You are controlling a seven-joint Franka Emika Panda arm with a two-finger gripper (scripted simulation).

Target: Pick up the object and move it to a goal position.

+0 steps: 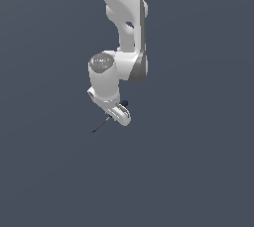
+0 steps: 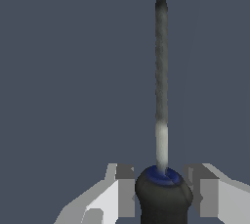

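Observation:
The screwdriver (image 2: 163, 196) has a thick black handle with a blue collar and a thin dark shaft (image 2: 161, 71) pointing away from the wrist. My gripper (image 2: 162, 184) is shut on the handle, with one finger (image 2: 124, 189) on each side and both against it. In the exterior view the gripper (image 1: 117, 111) is below the white arm. The shaft (image 1: 101, 124) sticks out toward that view's lower left, and a bit of blue (image 1: 125, 103) shows behind the fingers. I cannot tell how high it is above the floor.
A plain dark grey-blue surface (image 1: 198, 171) fills both views. The white arm (image 1: 124, 23) comes down from the top centre of the exterior view. No goal marker is visible.

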